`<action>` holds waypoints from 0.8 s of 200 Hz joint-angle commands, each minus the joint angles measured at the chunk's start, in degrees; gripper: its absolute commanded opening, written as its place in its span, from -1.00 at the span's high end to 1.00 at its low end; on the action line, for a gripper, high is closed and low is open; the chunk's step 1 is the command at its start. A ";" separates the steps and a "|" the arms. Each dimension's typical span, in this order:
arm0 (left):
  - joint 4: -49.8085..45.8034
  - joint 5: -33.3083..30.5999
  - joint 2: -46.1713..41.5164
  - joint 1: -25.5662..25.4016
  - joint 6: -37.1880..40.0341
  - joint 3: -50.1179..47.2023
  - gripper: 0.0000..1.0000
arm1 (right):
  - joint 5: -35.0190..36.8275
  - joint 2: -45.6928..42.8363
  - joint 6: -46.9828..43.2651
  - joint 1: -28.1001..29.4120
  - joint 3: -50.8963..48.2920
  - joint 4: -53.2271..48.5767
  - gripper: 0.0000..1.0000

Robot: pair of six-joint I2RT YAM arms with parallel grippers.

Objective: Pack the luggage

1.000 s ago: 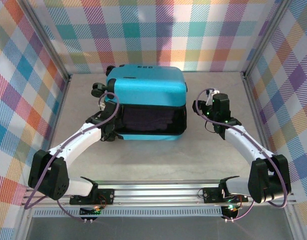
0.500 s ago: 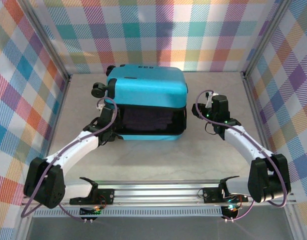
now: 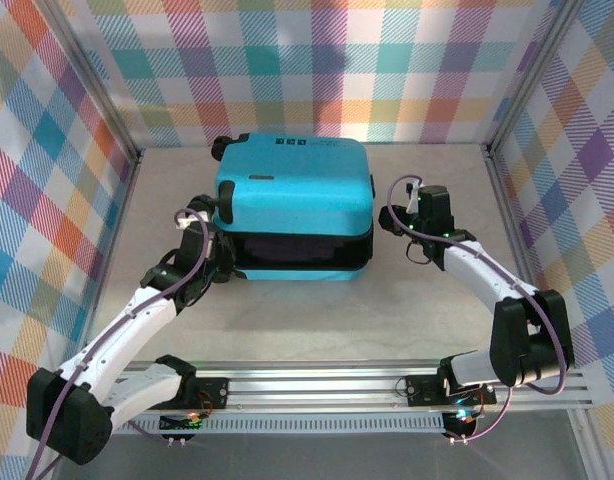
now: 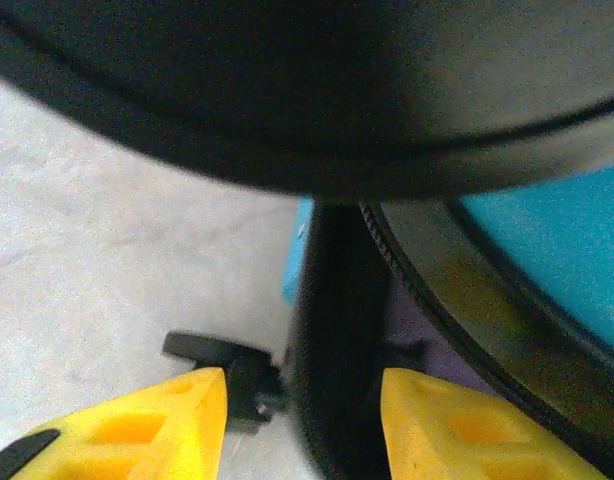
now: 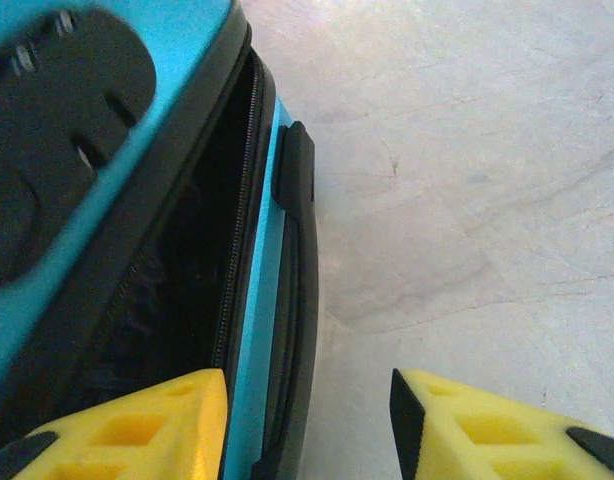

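The turquoise luggage (image 3: pixel 292 190) lies in the middle of the table, its lid lowered to a narrow gap along the front. Dark purple fabric (image 3: pixel 299 247) shows in that gap. My left gripper (image 3: pixel 219 262) is at the case's front left corner. In the left wrist view its yellow fingers (image 4: pixel 187 425) stand apart around the black zipper band (image 4: pixel 332 330), so that gripper (image 4: pixel 305 420) is open. My right gripper (image 3: pixel 389 218) is at the case's right side, open (image 5: pixel 309 420). The lower shell's turquoise edge (image 5: pixel 255 330) lies just inside its left finger.
Metal frame posts and plaid walls close in the table at the left (image 3: pixel 117 200), right (image 3: pixel 507 200) and back. Bare tabletop (image 3: pixel 317 320) lies between the case and the arm rail (image 3: pixel 307 385). A black wheel (image 3: pixel 223 146) sticks out at the case's back left.
The lid has dropped from partly open to a narrow gap. My left arm has drawn back toward the near left, and its jaws have widened. The right jaws have opened a little.
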 commanded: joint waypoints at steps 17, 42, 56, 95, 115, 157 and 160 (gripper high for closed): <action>-6.29 0.25 -7.01 -0.20 -2.15 0.17 0.09 | 1.87 2.07 0.67 -0.31 3.22 -2.93 -0.01; -9.25 -0.53 -9.32 -0.20 -2.36 0.36 -0.01 | 2.16 3.10 0.74 -0.40 4.85 -4.41 -0.09; -9.87 -0.83 -9.60 -0.20 -2.61 0.35 -0.03 | 2.20 3.70 0.84 -0.70 5.47 -4.92 -0.13; -8.11 -0.03 -5.60 -0.20 -6.40 -0.51 -0.03 | 0.14 7.13 0.84 -1.97 9.79 -6.28 -0.22; -1.72 3.99 -6.38 -0.62 -9.85 -5.32 -0.02 | -1.16 8.25 0.75 -2.97 12.97 -7.57 -0.30; 1.42 2.37 -12.82 -4.80 -14.74 -12.48 -0.02 | -4.90 14.49 -0.61 -4.84 24.57 -13.03 -0.36; 1.13 2.10 -13.27 -5.22 -14.63 -12.61 -0.02 | -5.09 15.07 -0.75 -4.94 25.45 -13.22 -0.36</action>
